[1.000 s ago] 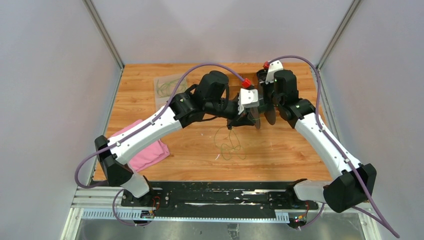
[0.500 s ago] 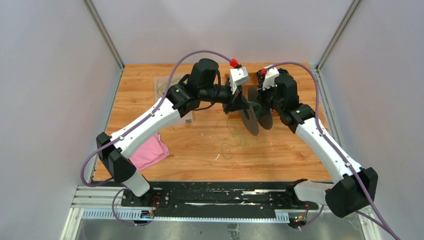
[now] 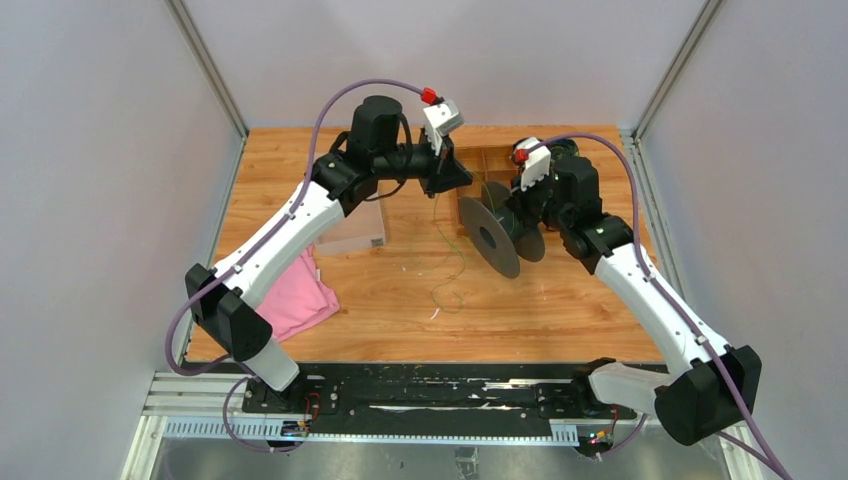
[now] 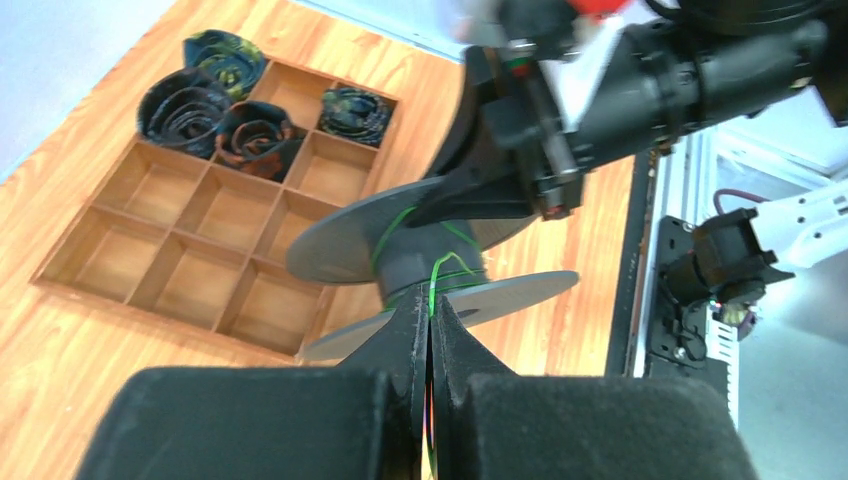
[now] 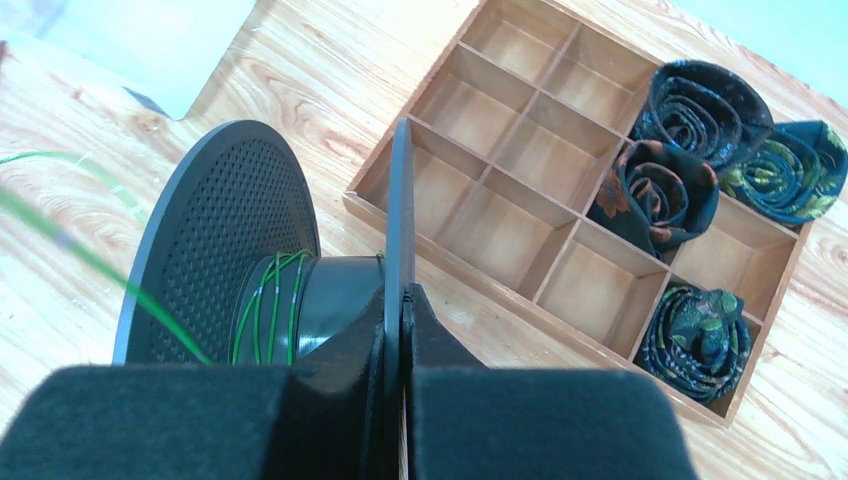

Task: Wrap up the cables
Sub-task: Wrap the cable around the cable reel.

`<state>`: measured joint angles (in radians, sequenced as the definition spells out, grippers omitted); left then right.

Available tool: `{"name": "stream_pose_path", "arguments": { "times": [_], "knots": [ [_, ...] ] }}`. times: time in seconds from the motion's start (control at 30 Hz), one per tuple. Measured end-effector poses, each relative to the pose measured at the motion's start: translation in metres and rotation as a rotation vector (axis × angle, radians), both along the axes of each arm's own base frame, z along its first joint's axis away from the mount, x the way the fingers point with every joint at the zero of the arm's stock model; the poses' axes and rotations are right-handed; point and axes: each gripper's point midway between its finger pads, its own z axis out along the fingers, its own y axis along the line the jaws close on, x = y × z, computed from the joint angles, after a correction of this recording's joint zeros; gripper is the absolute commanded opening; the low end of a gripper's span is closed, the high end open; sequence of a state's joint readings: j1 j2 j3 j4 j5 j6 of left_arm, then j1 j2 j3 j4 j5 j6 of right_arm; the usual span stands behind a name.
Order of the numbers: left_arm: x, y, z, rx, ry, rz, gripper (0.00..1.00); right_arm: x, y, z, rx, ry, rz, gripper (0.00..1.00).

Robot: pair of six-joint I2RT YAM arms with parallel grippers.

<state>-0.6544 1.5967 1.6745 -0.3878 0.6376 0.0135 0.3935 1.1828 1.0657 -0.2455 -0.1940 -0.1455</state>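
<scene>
Right tool (image 5: 402,292) on dimpled black disc-ended spool (image 5: 215,230)

White shells (image 3: 300,215), black joints (image 3: 232,325), purple cords (image 3: 340,95), red wrist tabs (image 3: 430,96) on both arms (image 3: 640,285); left gripper (image 4: 430,335) and right gripper (image 5: 402,300) black.

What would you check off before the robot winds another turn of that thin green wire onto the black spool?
1. Left hand shut on the cable: ok.
2. Right hand shut on the spool flange: ok.
3. Cable turns sitting on the spool's core: ok.
4. Loose cable on the table free of knots: cannot tell.
5. Spool clear of the wooden tray: cannot tell.
</scene>
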Motion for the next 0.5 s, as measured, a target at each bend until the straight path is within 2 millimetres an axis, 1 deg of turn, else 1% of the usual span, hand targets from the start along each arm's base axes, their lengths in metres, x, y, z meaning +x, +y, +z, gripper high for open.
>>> {"name": "stream_pose_path", "arguments": {
  "times": [0.1,0.23,0.33,0.5],
  "knots": [
    [0.014,0.012,-0.001,-0.001,0.001,0.039,0.00,-0.006,0.004,0.006,0.006,-0.015,0.041,0.01],
    [0.030,0.027,-0.008,0.005,0.013,0.081,0.00,-0.013,0.008,0.011,0.013,-0.025,0.086,0.01],
    [0.041,0.037,-0.016,0.015,0.028,0.108,0.00,-0.016,0.012,0.013,0.023,-0.026,0.116,0.01],
    [0.057,0.048,-0.039,0.053,0.061,0.135,0.00,-0.022,0.019,0.014,0.035,-0.023,0.170,0.00]
  ]
}}
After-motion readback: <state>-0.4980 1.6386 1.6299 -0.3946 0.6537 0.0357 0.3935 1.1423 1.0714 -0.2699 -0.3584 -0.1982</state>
